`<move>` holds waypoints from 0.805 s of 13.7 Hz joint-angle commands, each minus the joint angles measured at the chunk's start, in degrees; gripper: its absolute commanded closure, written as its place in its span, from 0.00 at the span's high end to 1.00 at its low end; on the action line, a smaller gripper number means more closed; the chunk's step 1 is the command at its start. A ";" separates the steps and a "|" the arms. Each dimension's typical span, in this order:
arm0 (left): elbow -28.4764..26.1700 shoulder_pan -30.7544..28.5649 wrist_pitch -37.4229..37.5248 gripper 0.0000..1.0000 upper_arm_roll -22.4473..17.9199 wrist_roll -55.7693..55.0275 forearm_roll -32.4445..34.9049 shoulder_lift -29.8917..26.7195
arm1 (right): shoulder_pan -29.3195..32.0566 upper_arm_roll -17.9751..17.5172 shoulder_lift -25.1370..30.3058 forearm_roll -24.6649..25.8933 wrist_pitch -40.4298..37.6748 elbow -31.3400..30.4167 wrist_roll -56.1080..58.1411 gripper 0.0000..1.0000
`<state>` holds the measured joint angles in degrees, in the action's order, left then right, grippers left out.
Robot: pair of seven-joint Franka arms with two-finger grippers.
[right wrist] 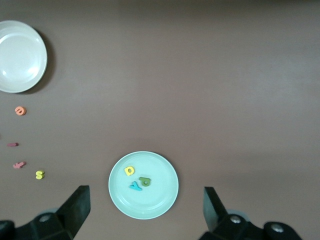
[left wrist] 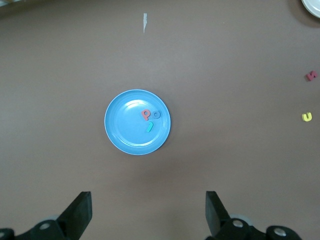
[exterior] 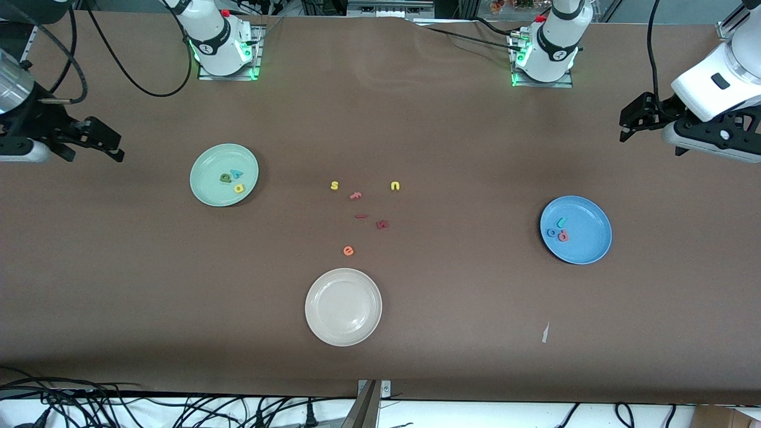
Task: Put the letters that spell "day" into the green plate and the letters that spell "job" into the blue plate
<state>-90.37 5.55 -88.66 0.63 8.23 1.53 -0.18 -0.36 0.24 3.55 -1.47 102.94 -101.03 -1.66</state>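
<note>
The green plate (exterior: pixel 208 166) holds the yellow "d" (exterior: pixel 239 188), dark green "a" (exterior: pixel 225 178) and teal "y" (exterior: pixel 237 173). The blue plate (exterior: pixel 585 238) holds the teal "j" (exterior: pixel 561 222), blue "o" (exterior: pixel 552 232) and pinkish "b" (exterior: pixel 563 236). My right gripper (exterior: pixel 118 148) hangs open and empty above the table's right-arm end. In its wrist view, the green plate (right wrist: pixel 155 200) lies below the open right gripper (right wrist: pixel 145 200). My left gripper (exterior: pixel 624 128) hangs open and empty above the left-arm end, with the blue plate (left wrist: pixel 125 125) ahead of the left gripper (left wrist: pixel 148 215).
A cream-white plate (exterior: pixel 343 307) sits nearest the front camera, mid-table. Loose letters lie between the plates: yellow "s" (exterior: pixel 335 185), yellow "u" (exterior: pixel 395 186), orange "e" (exterior: pixel 348 251), a pink letter (exterior: pixel 355 195) and two dark red ones (exterior: pixel 382 224). A white scrap (exterior: pixel 545 333) lies on the table.
</note>
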 commanded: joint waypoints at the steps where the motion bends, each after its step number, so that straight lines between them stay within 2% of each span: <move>1: 2.04 0.43 1.39 1.00 -0.45 -3.48 1.11 0.97 | -0.08 0.11 -0.04 -0.29 -3.18 2.77 0.78 1.00; 6: 2.04 -0.02 1.39 1.00 -0.71 -3.48 1.11 1.06 | -0.16 -0.33 -0.12 -0.20 -6.25 2.77 2.44 1.00; 11: 2.04 0.16 1.39 1.00 -0.63 -3.40 1.02 1.06 | -0.69 -0.33 -1.97 -0.02 -5.73 2.77 5.44 1.00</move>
<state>-90.35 5.46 -88.66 -0.06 5.23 1.53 -0.11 -0.83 -0.09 2.44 -1.49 97.66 -99.34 2.63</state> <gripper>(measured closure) 0.000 0.000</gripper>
